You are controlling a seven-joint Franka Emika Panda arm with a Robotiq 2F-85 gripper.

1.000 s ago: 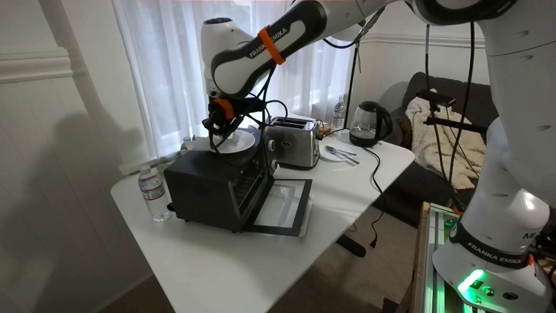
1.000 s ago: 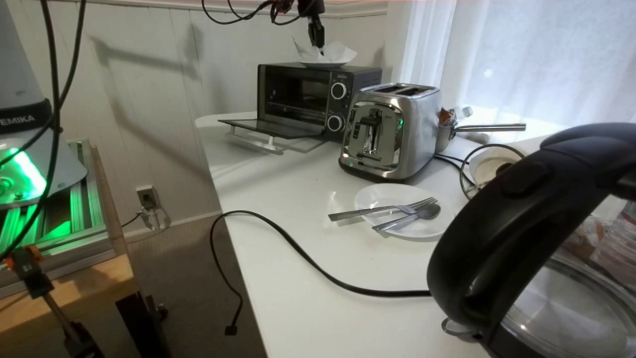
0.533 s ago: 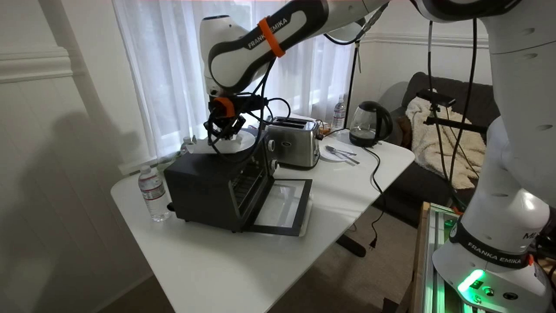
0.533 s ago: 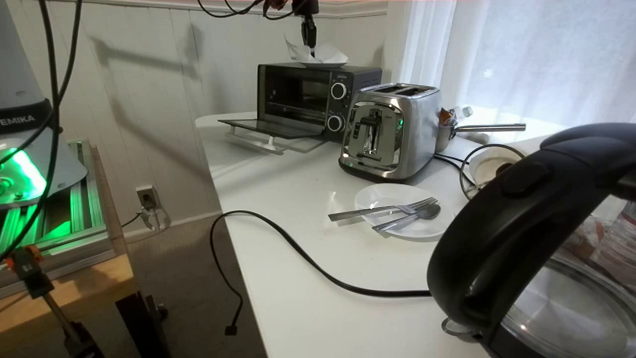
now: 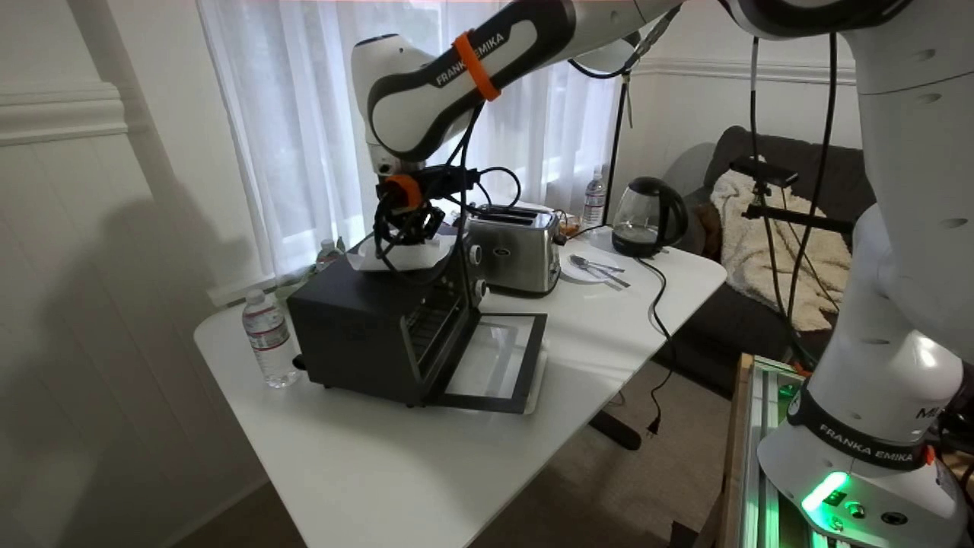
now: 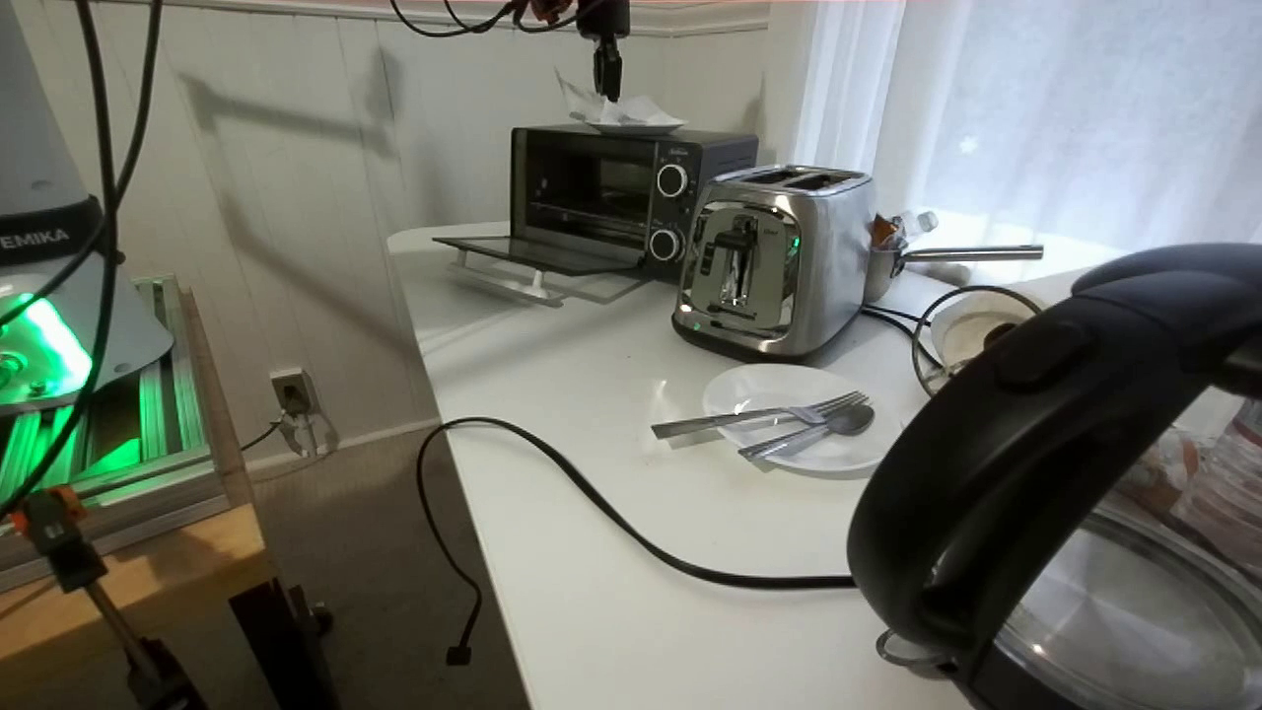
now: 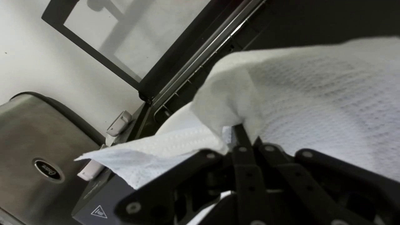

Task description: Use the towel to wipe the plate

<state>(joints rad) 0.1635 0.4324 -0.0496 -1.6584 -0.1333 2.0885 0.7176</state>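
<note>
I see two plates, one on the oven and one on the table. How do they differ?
The oven plate sits on the toaster oven; the table plate rests on the table. A crumpled white towel lies on the oven plate; a fork and a spoon lie across the table plate. The towel hides most of the oven plate, while much of the table plate shows. Both plates are white.

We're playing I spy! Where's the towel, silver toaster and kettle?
Towel [image 7: 300, 103]: in the wrist view, bumpy middle.
Silver toaster [image 6: 772, 266]: in an exterior view, shiny front.
Kettle [image 5: 638, 215]: in an exterior view, glass side.
</note>
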